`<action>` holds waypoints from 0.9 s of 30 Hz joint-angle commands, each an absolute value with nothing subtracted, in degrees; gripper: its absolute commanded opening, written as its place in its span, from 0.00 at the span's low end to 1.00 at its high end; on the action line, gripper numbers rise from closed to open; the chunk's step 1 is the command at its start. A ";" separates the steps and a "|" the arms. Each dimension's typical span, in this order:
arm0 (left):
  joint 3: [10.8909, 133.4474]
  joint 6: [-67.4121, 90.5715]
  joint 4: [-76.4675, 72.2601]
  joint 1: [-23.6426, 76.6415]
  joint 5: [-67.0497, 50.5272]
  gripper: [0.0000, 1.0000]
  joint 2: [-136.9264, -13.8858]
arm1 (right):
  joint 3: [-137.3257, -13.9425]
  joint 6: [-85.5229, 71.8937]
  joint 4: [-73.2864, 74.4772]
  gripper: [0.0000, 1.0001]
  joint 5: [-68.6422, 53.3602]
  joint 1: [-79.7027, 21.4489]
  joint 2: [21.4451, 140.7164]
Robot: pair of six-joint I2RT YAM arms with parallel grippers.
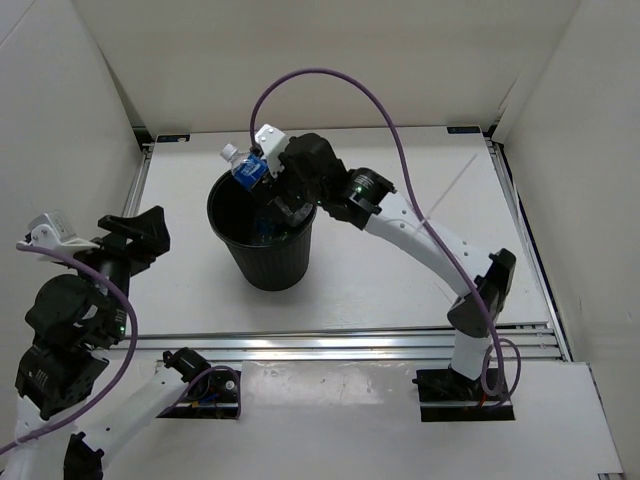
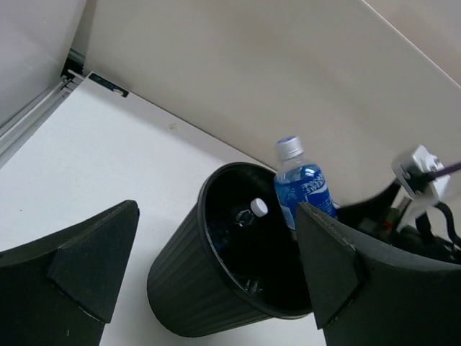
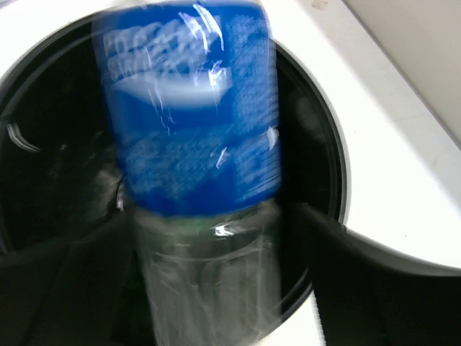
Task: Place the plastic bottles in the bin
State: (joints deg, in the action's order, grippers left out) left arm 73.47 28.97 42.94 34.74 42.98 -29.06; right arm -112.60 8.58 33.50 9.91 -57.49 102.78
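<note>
I log: bin [image 1: 265, 262], black, vertically ribbed outside. Bottle [image 1: 247, 168], clear, blue label with white lettering, pale cap. Second bottle [image 2: 259, 207], in bin: white cap. Cable [image 1: 330, 75], purple. Table [image 1: 400, 290], white. Right arm [image 1: 420, 235], white links, black joints.

Bright, even light from above; white walls [image 1: 90, 150] and table [image 1: 400, 290] nearly washed out, shadows soft and faint. Bin [image 1: 268, 268] interior goes almost pure black (detail lost). Right wrist view motion-blurred, bottle [image 3: 189, 115] label smeared, highlights streaked. Other two views sharp.
</note>
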 commanded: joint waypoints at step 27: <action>55.81 40.69 53.09 35.07 58.67 1.00 -36.74 | -71.04 -14.77 42.99 1.00 9.83 -42.10 59.08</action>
State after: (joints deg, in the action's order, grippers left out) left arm 56.01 39.53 54.06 34.74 49.60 -37.26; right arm -72.51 -14.81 44.49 6.22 -42.70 65.25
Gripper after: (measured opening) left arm 0.998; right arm 0.998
